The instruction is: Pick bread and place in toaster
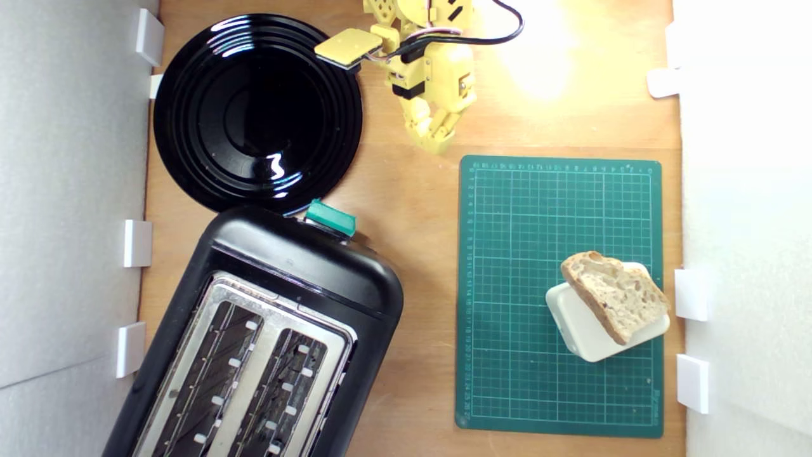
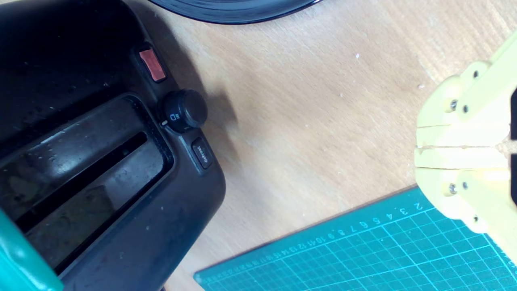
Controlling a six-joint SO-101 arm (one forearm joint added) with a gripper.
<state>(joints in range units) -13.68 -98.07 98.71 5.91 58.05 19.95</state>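
The bread (image 1: 614,294), a thick slice with pale holey crumb and brown crust, leans on a white rounded block (image 1: 602,320) at the exterior view's right. The black toaster (image 1: 266,336) with silver top plate and green lever knob (image 1: 330,217) fills the lower left of the exterior view; both slots look empty. Its dark side with a dial (image 2: 185,110) shows in the wrist view. My yellow gripper (image 1: 438,136) hangs at the top centre, far from the bread and nothing in it. In the wrist view the gripper (image 2: 420,148) has its fingers pressed together, shut.
A round black plate (image 1: 257,114) lies at the exterior view's upper left, touching the toaster's end. A green cutting mat (image 1: 507,285) carries the white block and bread. White clips (image 1: 691,294) line both side walls. Bare wood (image 1: 419,216) lies between toaster and mat.
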